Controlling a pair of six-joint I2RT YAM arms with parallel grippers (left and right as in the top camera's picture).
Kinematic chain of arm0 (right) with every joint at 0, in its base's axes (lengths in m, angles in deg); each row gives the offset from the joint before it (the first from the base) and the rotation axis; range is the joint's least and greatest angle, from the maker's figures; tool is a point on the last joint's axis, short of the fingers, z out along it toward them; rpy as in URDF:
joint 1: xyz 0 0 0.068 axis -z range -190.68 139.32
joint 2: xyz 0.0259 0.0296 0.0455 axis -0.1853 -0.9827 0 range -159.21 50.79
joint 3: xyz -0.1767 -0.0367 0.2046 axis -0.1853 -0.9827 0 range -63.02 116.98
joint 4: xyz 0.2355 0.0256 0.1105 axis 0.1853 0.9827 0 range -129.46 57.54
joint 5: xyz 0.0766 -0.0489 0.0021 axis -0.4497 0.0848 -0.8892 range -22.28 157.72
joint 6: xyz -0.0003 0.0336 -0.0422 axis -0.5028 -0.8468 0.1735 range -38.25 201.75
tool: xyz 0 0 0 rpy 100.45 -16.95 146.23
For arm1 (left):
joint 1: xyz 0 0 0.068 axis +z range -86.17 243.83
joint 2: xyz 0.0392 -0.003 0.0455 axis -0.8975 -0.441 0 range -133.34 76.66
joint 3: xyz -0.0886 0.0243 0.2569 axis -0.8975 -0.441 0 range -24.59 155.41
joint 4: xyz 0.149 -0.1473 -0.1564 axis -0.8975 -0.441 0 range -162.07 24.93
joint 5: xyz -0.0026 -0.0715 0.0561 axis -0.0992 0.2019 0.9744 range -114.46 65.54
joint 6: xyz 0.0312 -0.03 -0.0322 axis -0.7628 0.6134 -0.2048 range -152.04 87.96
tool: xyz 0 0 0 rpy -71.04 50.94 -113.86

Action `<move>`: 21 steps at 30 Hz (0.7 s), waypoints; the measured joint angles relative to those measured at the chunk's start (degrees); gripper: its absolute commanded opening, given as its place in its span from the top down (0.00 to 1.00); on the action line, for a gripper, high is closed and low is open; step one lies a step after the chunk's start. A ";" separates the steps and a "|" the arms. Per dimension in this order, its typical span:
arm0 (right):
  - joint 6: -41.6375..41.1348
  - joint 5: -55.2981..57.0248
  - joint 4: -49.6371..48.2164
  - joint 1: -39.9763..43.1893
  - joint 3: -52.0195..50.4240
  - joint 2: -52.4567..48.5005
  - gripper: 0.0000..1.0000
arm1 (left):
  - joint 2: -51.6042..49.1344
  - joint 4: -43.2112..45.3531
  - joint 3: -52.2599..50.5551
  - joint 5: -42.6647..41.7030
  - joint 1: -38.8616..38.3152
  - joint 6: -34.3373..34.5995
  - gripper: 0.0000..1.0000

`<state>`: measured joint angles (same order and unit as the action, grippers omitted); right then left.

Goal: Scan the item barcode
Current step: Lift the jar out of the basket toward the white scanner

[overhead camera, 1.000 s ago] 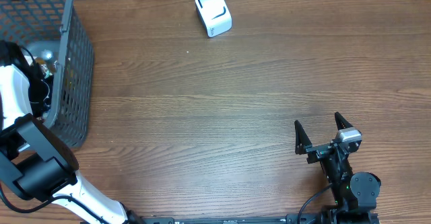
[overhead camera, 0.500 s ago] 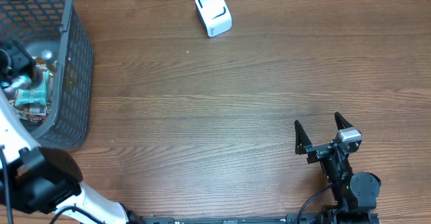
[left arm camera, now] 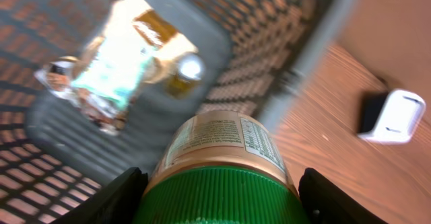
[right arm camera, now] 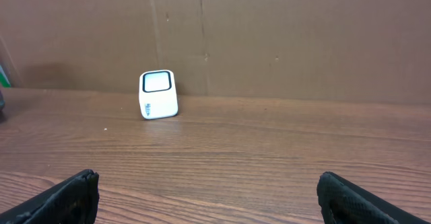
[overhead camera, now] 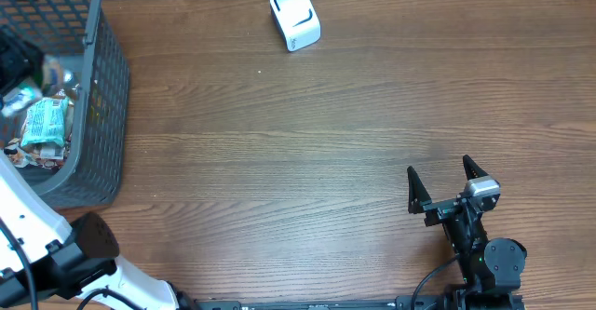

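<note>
The item is a tan jar with a ribbed green lid. My left gripper is shut on it just below the lid, holding it above the grey mesh basket. In the overhead view that gripper is a dark blur at the far left over the basket, and the jar cannot be made out there. The white barcode scanner stands at the table's far edge, also seen as the scanner and the scanner. My right gripper rests open and empty near the front right.
Inside the basket lie a teal-and-white packet and a small metal can among other wrapped goods. A brown cardboard wall stands behind the scanner. Bare wooden tabletop lies between basket, scanner and right arm.
My left arm has risen out of the basket with the jar, uncovering the packet beneath. The right arm has not moved.
</note>
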<state>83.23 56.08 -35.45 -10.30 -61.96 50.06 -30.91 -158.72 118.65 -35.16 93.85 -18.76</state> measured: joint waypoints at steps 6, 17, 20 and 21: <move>0.02 0.02 0.02 0.00 0.00 0.00 0.00 | 0.22 -3.23 2.45 -2.01 -7.43 0.11 0.68; 0.02 0.02 0.02 0.00 0.00 0.00 0.00 | 0.22 -3.28 2.40 0.46 -24.68 0.68 0.68; 0.02 0.02 0.04 0.00 0.00 0.00 0.00 | 0.48 -3.10 0.55 2.10 -28.94 1.46 0.67; 0.02 0.02 0.02 0.00 0.00 0.00 0.00 | 0.61 -3.13 -0.81 2.73 -30.56 1.79 0.66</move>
<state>83.25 56.10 -35.43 -10.30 -61.96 50.06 -30.30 -161.84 117.85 -32.43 63.29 -16.97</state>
